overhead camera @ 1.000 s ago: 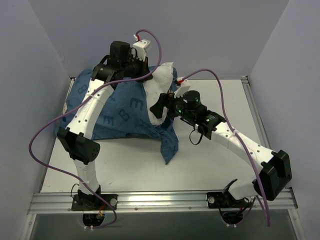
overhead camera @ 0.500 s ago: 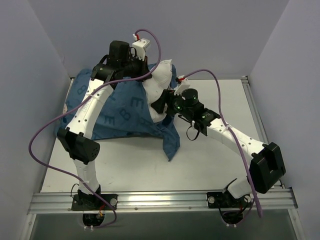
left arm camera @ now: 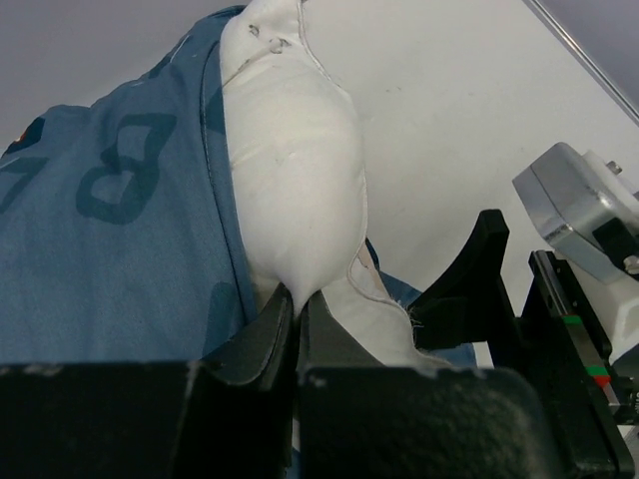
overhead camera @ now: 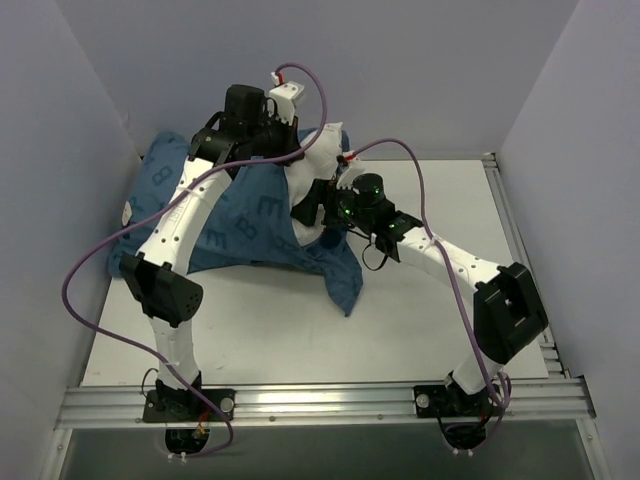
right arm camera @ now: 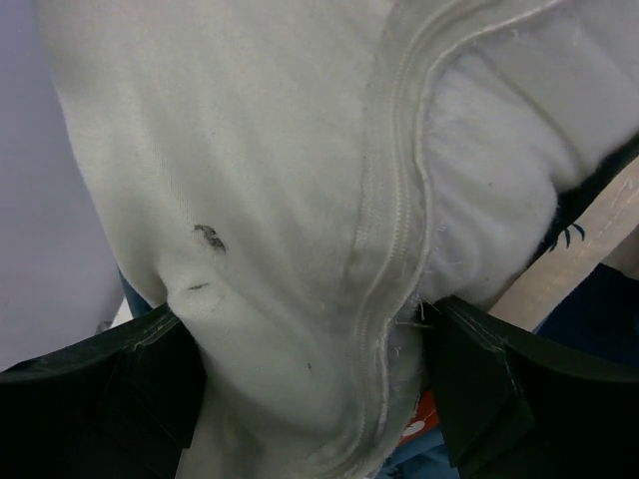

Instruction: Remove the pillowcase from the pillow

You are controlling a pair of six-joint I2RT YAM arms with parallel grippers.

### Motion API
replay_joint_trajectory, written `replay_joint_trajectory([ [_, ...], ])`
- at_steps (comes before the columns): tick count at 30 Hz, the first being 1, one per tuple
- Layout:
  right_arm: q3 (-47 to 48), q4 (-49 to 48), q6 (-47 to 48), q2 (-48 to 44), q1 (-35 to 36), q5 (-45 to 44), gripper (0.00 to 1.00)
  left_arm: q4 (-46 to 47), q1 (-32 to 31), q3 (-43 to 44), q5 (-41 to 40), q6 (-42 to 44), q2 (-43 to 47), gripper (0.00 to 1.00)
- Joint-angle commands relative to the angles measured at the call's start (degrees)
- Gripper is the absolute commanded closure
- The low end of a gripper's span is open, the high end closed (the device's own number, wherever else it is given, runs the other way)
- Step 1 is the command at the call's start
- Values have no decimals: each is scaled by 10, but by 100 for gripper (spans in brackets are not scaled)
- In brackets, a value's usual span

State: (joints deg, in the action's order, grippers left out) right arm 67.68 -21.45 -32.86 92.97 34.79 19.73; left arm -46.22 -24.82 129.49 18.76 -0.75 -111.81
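At the pillowcase (overhead camera: 240,225) mouth, left gripper (left arm camera: 297,299) pinches the pillow (left arm camera: 295,180); right gripper (right arm camera: 310,344) straddles it, jaws wide

One pillow (overhead camera: 318,162), one pillowcase (overhead camera: 240,222), one table (overhead camera: 430,320), two claws: left claw (left arm camera: 296,329), right claw (right arm camera: 310,384).

— Where can a gripper pass?
— Over the bare table (overhead camera: 300,335), front and right. The pillowcase (overhead camera: 240,215) heap fills the back left, against the wall (overhead camera: 60,130).
— And the pillow (overhead camera: 312,170)?
— Hemmed: left gripper (left arm camera: 297,304) pinching it, right gripper (right arm camera: 310,384) straddling it
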Motion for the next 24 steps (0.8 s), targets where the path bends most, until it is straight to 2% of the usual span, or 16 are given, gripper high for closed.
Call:
replay_joint_trajectory([
  [1, 28, -52, 3, 13, 9, 24, 23, 60, -22, 51, 48, -8, 13, 98],
  [2, 27, -54, 3, 14, 7, 29, 31, 61, -21, 50, 48, -8, 13, 98],
  [3, 26, -54, 2, 17, 8, 29, 51, 60, -21, 49, 48, -7, 12, 98],
  [5, 25, -59, 2, 19, 8, 30, 74, 55, -20, 44, 51, -1, 12, 98],
  [6, 23, -59, 1, 19, 6, 31, 100, 53, -20, 41, 54, 7, 12, 98],
  [7, 21, -61, -3, 19, 5, 31, 100, 49, -19, 38, 58, 7, 11, 87],
  [9, 4, -74, -12, 17, -1, 36, 100, 26, -13, 30, 91, 44, 10, 49],
  [10, -4, -89, -19, 16, -4, 40, 100, 17, -8, 28, 107, 58, 11, 33],
  [11, -14, -98, -32, 15, -8, 41, 100, -9, 0, 26, 120, 70, 12, 2],
  [12, -23, -105, -39, 13, -11, 41, 100, -24, 5, 20, 137, 102, 13, 6],
  [14, -50, -128, -55, 13, -17, 38, 100, -73, 13, 9, 133, 145, 22, 6],
  [17, -76, -163, -81, 19, -18, 42, 100, -96, 15, -69, 71, 250, 55, 6],
  [18, -81, -170, -87, 24, -18, 44, 100, -92, 8, -130, 34, 262, 66, 6],
  [20, -92, -189, -98, 34, -16, 44, 100, -70, -5, -182, 2, 279, 97, 6],
  [24, -100, -207, -120, 48, -11, 46, 100, -27, -40, -240, -53, 254, 114, 6],
])
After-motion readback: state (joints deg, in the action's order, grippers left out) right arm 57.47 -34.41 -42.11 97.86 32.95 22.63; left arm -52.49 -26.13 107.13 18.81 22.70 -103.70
